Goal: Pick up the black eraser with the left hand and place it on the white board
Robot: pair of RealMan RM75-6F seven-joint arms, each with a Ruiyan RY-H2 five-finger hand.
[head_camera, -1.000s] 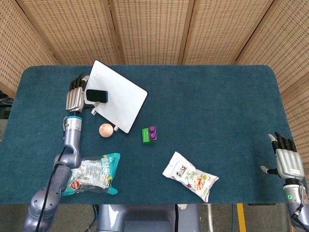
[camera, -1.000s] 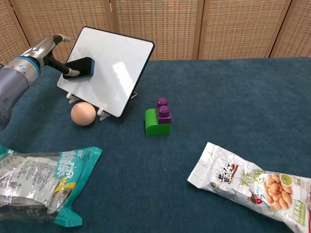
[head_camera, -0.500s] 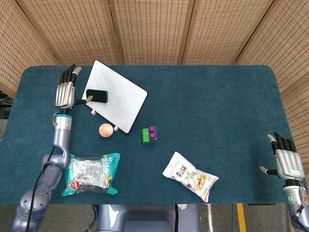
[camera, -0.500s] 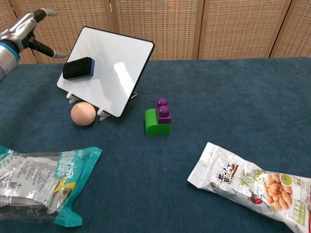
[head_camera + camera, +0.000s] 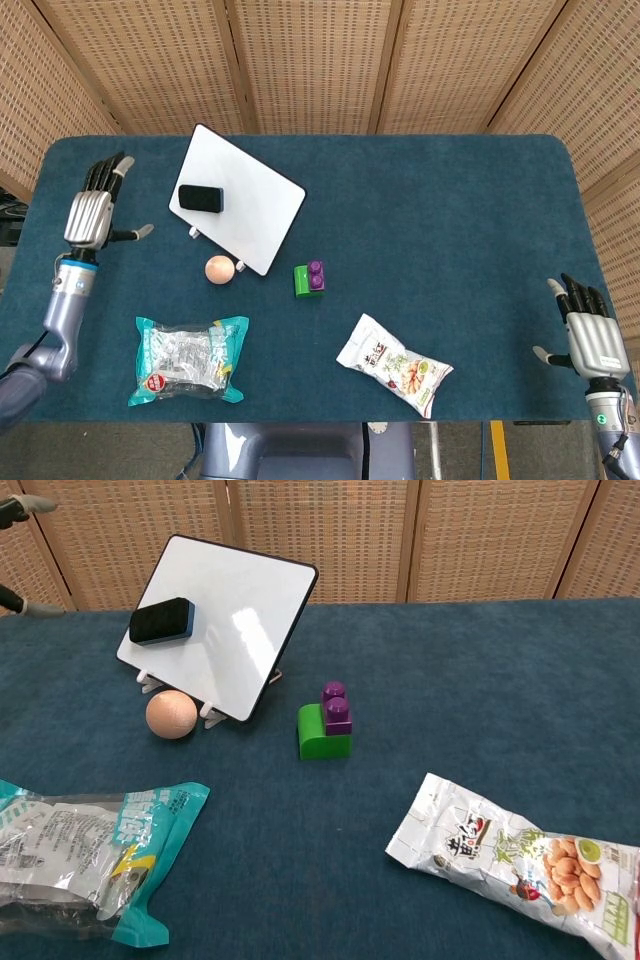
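Note:
The black eraser (image 5: 201, 198) (image 5: 161, 620) lies on the tilted white board (image 5: 250, 210) (image 5: 235, 620), near the board's left edge. My left hand (image 5: 92, 207) hovers over the table's left side, well clear of the board, fingers spread and holding nothing. In the chest view only its fingertips (image 5: 14, 507) show at the top left corner. My right hand (image 5: 585, 338) is at the table's front right corner, fingers apart and empty.
A wooden ball (image 5: 219, 268) (image 5: 171, 714) sits by the board's stand. A green and purple block (image 5: 308, 278) (image 5: 326, 724) stands mid-table. A snack bag (image 5: 188, 358) lies front left, a nut packet (image 5: 394, 364) front right. Wicker screens close the back.
My left hand let go of the eraser on the board and drew away to the left with its fingers spread. The eraser stays on the board. The right hand shifted slightly.

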